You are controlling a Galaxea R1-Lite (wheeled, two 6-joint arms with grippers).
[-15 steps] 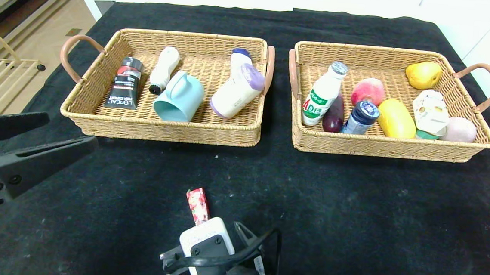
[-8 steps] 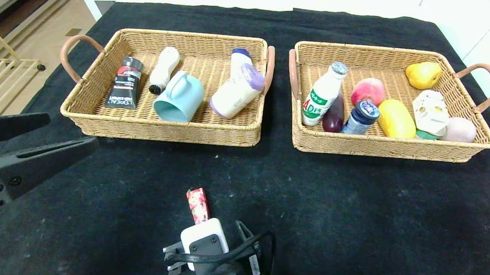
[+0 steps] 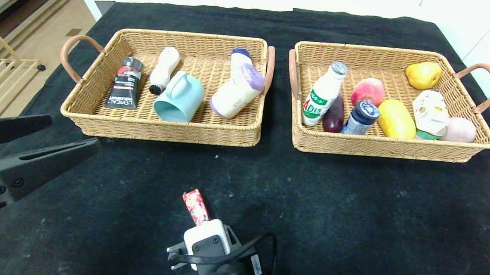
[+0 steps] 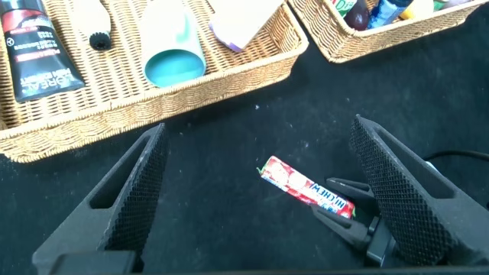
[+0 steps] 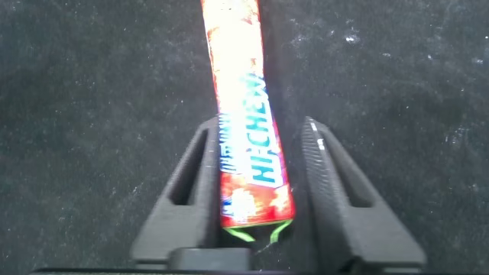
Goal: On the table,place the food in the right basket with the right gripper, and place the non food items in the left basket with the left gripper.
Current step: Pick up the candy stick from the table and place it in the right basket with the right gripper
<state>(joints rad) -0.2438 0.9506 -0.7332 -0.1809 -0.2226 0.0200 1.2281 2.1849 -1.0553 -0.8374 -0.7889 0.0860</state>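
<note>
We read "HI-CHEW" in white letters along the red candy stick (image 5: 243, 122), which lies lengthwise between the two fingers of the right gripper (image 5: 258, 179); in the left wrist view the same lettering on it is also clear enough for us to make out. Far ahead of that claw and off to its left, in the left basket (image 3: 99, 123), the black tube (image 3: 123, 83) carries "L'OREAL" in white. Far ahead and to its right, in the right basket (image 3: 382, 147), the white milk bottle (image 3: 322, 95) shows a large "AD" in red on its label. The blue-lidded jar (image 3: 360, 117) beside it has lettering we cannot read.
</note>
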